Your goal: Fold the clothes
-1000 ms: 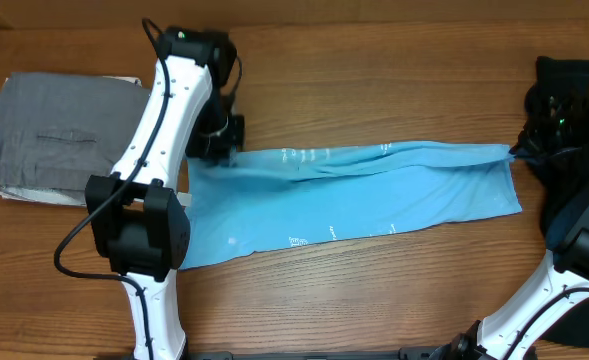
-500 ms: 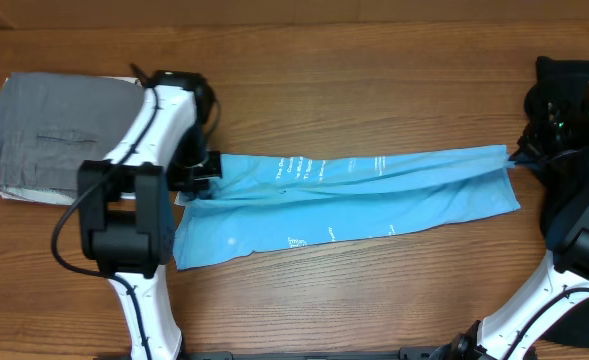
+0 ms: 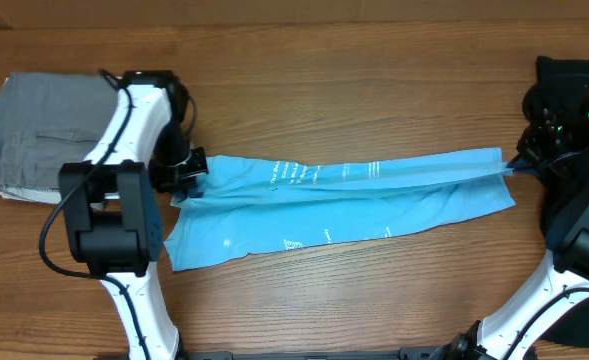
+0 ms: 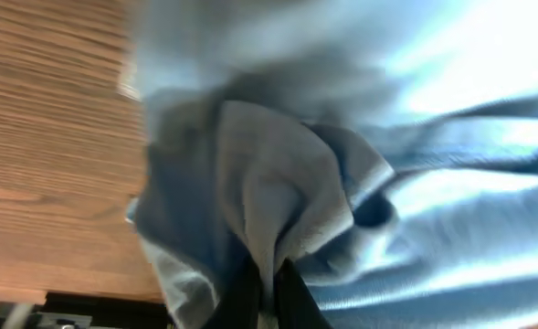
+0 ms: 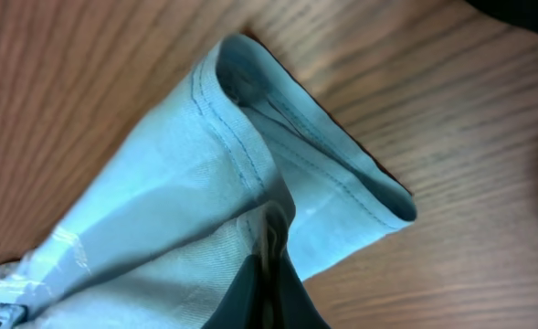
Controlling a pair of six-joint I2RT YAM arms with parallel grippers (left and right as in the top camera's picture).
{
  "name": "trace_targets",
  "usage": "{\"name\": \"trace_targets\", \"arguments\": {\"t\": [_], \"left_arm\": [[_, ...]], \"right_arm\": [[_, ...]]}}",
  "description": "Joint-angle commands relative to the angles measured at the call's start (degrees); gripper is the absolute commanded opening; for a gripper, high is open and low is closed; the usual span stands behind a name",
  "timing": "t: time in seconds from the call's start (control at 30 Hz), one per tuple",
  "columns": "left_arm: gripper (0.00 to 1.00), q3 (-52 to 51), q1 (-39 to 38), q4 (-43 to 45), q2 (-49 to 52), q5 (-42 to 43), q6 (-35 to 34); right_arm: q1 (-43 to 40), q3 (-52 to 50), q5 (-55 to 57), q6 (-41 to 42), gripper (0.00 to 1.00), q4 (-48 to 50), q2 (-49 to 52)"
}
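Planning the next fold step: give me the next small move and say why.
Probably bring both pinched ends toward the near side together, laying the held cloth over the near edge. The left gripper and right gripper each pinch an end of a raised line across the middle of the T-shirt, stretched straight between them; its near edge lies flat on the table.

From overhead you cannot read the white lettering [image 3: 292, 172] on the shirt [image 3: 414, 195]; its bunched cloth lies under the left gripper [image 4: 265, 281], whose wrist view is blurred.
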Motion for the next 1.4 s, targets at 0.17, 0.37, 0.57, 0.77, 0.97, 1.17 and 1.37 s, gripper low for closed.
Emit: {"name": "trace_targets", "arguments": {"t": [0.17, 0.37, 0.57, 0.77, 0.97, 1.17, 1.37], "left_arm": [[0.04, -3.74, -6.49, -0.24, -1.62, 0.61, 1.11], [0.04, -9.66, -7.32, 0.96, -1.62, -0.46, 1.11], [0.04, -9.7, -6.95, 0.83, -1.62, -0.81, 1.14], [0.04, -9.7, -6.95, -0.79, -1.62, -0.66, 2.45], [0.11, -9.73, -6.95, -1.2, -1.62, -0.11, 2.43], [0.26, -7.63, -6.62, -3.39, -1.62, 0.39, 4.39], [0.31, 7.26, -6.45, -5.66, -2.25, 3.1, 2.54]], "right_arm": [[-0.15, 1.55, 5.35, 1.79, 0.04, -0.79, -2.38], [-0.15, 1.53, 7.56, 3.26, 0.04, -2.01, -2.38], [-0.15, 1.51, 10.93, 6.23, 0.04, -2.75, -2.38], [-0.15, 1.51, 11.3, 6.29, 0.04, -2.78, -2.38], [-0.11, 1.51, 11.3, 6.47, 0.4, -3.72, -2.38], [-0.15, 3.3, 10.99, 6.43, 0.87, -3.91, -2.38], [1.03, 12.22, 3.17, 4.24, 0.79, -6.84, -2.38]]}}
